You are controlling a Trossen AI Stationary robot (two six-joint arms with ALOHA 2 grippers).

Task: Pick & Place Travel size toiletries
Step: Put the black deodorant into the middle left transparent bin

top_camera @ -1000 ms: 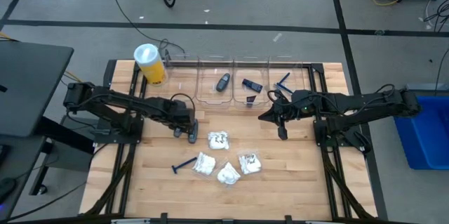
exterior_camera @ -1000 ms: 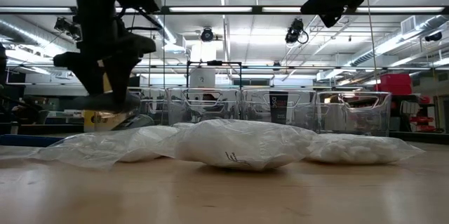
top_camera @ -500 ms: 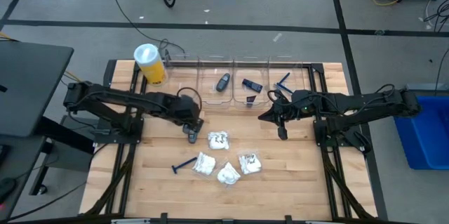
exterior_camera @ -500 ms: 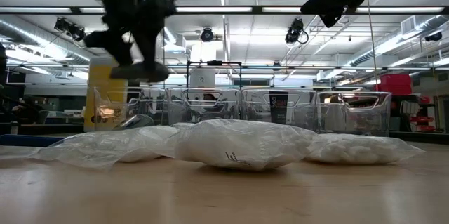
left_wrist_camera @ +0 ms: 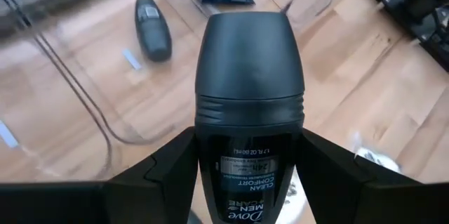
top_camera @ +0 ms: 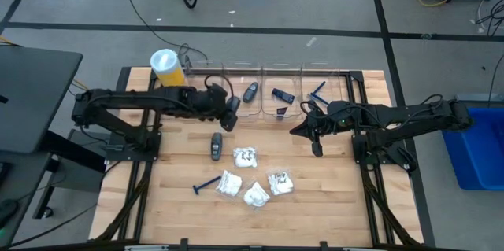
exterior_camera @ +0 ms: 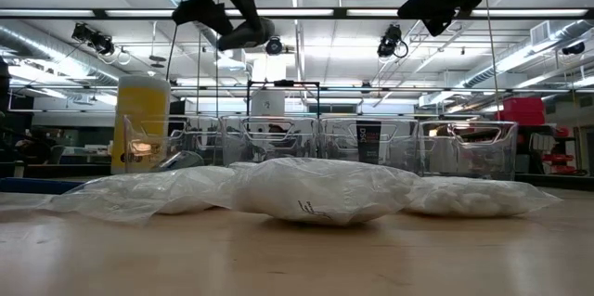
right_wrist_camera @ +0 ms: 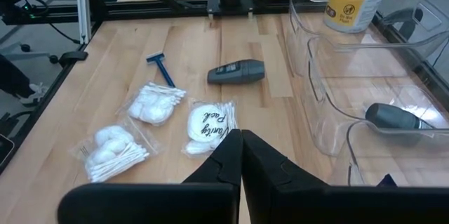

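My left gripper hangs high above the table just before the clear bins and is shut on a dark grey deodorant stick. A second dark grey stick lies flat on the wood. Several white packets and a blue razor lie nearer the near edge. The bins hold a dark oval piece, a dark rectangular piece and a blue razor. My right gripper waits shut above the table's right half. My left gripper pinches the deodorant stick by its labelled body, below the cap, one finger on each side. The stick lies along the fingers, its rounded cap jutting out past their tips. It is lifted clear of the table.
A tall yellow cylinder with a white lid stands at the far left corner, beside the row of clear bins along the far edge. Bare wood lies between the packets and the bins and along the near edge.
My left gripper has risen from table height beside the packets and moved toward the far edge and a little right, up to the bins, carrying the deodorant stick lifted clear. The second stick stays on the wood where the gripper was. My right arm has kept still.
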